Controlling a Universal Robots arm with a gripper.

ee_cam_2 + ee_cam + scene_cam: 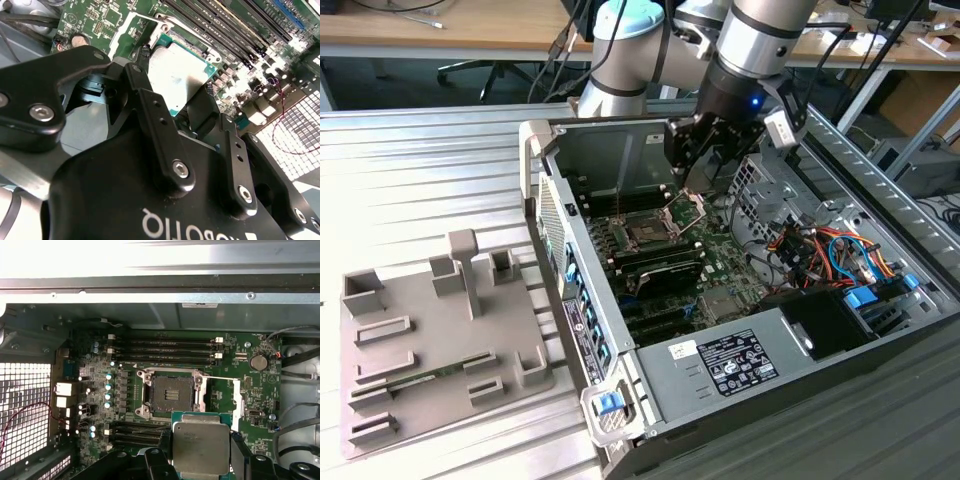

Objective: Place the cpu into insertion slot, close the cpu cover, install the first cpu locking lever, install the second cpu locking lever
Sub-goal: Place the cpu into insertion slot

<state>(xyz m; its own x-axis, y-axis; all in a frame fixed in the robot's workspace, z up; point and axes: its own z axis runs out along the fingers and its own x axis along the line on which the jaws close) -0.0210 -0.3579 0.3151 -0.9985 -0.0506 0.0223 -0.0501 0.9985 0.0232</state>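
The black two-fingered gripper (167, 86) is part open, holding the cpu (200, 447), a small flat square chip with a dull silver-grey metal top on a green carrier. In both wrist views the chip sits between the fingers, pinched at two opposite edges with its metal top uncovered.

It is likely light, stiff and thin. Its smooth edges give little purchase, so it could tilt or slip in the grip. I judge the underside contacts and the slot's pins the fragile parts, so the side edges are the right place to hold it.

Just beyond the chip lies the insertion slot (172, 396), a dark square socket in a silvery frame, empty. The chip hangs above the board and near the slot, not in it. In the exterior view the thin silvery cpu cover (688, 207) appears tilted up just beside the slot, under the gripper.

Farther out are the green motherboard (230, 355), the grey metal computer case (610, 150) and the ribbed metal worktop (420, 170).
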